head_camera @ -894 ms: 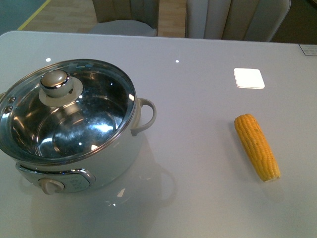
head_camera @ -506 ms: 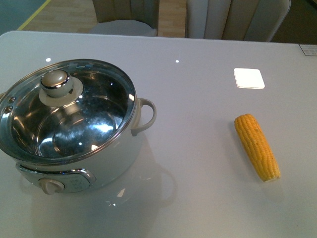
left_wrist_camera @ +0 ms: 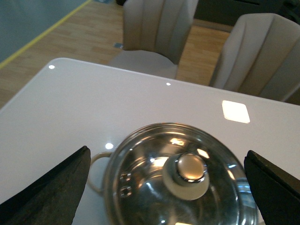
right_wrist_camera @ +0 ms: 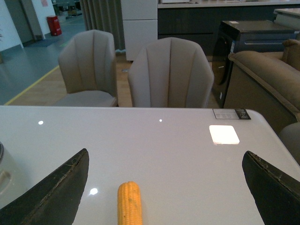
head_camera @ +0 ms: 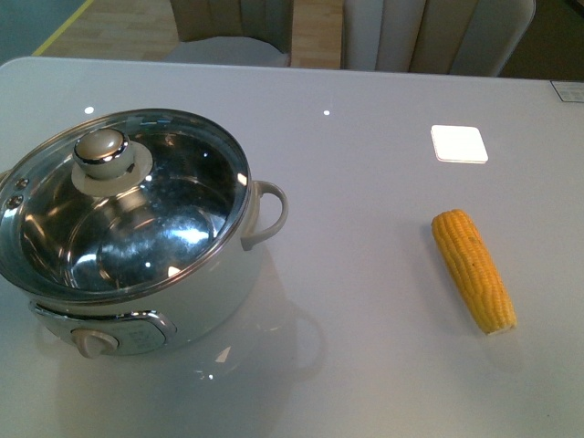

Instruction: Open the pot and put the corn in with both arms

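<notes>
A wide, glossy pale-grey table (head_camera: 365, 182) with rounded corners fills the front view, mirroring ceiling lights as small dots and one bright square patch (head_camera: 458, 143). Past its far edge stand two beige padded chairs (right_wrist_camera: 171, 75) with vertical channels in their backs. A brown sofa (right_wrist_camera: 267, 79) sits off to the right of them, on a wooden floor (left_wrist_camera: 42, 37) marked with a yellow line. The pot (head_camera: 137, 274) sits on the near left part of the table: round, with smooth white walls, a white loop handle (head_camera: 269, 210) on its right side and a dial (head_camera: 96, 342) on a chrome-trimmed panel at the front. Its lid (head_camera: 173, 210) is in place and closes the opening. The lid is clear glass in a steel rim, and the shiny steel inside shows through it. On the lid is a rounded metallic knob (head_camera: 102, 151) on a pale collar. The corn (head_camera: 473, 269) lies alone on the right part of the table, well apart from the pot, with only bare tabletop between them. It is a yellow cob with fine rows of kernels, running away from the robot at a slight slant, its near end cut flat and pale. The left gripper (left_wrist_camera: 164, 192) is still short of the pot, and its black, matte, wedge-shaped fingers (left_wrist_camera: 56, 187) are spread wide and hold nothing. The right gripper (right_wrist_camera: 164, 192) is likewise spread and unladen, and the far tip of the corn shows between its fingers (right_wrist_camera: 56, 187). A small printed label (head_camera: 568, 91) lies at the table's far right corner.
</notes>
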Controlling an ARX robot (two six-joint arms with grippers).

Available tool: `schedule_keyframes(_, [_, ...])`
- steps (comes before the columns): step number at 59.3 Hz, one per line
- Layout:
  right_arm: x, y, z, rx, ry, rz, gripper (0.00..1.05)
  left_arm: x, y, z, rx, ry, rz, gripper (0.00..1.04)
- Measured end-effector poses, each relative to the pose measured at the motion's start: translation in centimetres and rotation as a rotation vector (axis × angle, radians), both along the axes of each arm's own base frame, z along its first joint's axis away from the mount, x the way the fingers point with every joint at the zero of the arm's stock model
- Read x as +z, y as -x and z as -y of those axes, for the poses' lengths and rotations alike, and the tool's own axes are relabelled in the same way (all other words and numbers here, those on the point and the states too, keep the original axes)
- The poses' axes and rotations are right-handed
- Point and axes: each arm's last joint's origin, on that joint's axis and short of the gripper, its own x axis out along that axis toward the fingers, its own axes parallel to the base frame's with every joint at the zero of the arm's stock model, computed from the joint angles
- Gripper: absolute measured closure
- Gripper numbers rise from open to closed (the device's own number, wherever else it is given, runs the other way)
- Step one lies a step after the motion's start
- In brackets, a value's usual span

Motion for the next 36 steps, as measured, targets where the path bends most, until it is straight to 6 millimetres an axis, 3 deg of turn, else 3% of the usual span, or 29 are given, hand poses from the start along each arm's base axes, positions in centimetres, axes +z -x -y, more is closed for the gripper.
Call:
schedule_keyframes(20, [0.0, 0.0, 0.0, 0.000, 0.000, 0.000, 0.09, -6.8, -8.2, 3.4, -0.098, -0.019, -0.092, 0.07])
schedule_keyframes(36, [0.0, 0.0, 0.0, 0.000, 0.000, 0.000, 0.09, -9.5, -11.2, 4.3, -0.131, -0.073, -0.107, 0.07])
